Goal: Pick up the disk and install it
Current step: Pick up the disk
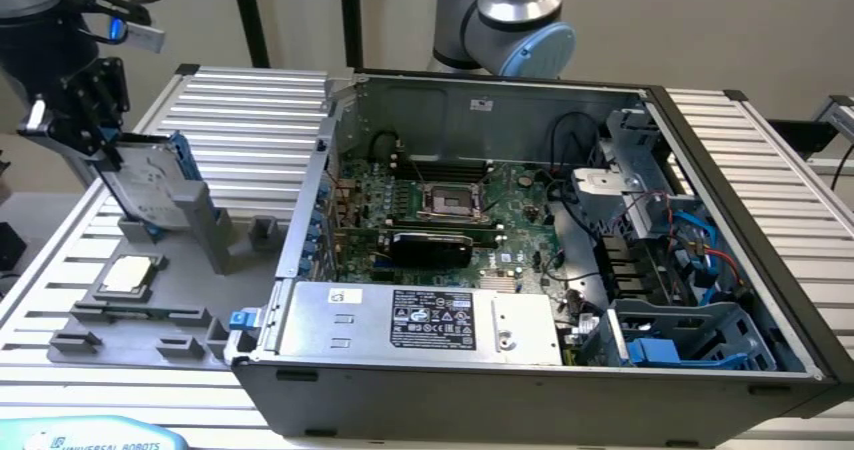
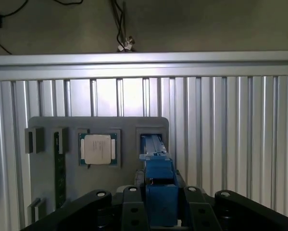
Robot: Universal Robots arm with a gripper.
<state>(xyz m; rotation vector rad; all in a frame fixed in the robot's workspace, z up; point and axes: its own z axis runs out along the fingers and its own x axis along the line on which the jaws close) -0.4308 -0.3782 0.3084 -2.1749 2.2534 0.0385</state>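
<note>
The arm (image 1: 514, 0) is a shiny silver tube with a light blue round cap (image 1: 541, 45). The gripper (image 1: 104, 142) is black, with little round screws (image 2: 101, 194) and a blue plug (image 1: 134, 33).

This is a robotics lab or test cell. Under the gripper (image 1: 100, 140) lies a ribbed aluminium table (image 1: 254, 100) bearing a grey fixture plate (image 1: 187, 282) with moulded slots. Beside the gripper, towards the exterior view's right, stands an open computer case (image 1: 534, 402), its motherboard (image 1: 521, 198) bare. Past the case, farther from the gripper, rises the arm's grey joint (image 1: 518, 20). Near the plate, a teal tag (image 1: 94, 437) seems to read "Universal Robots", though it is cut off.
</note>
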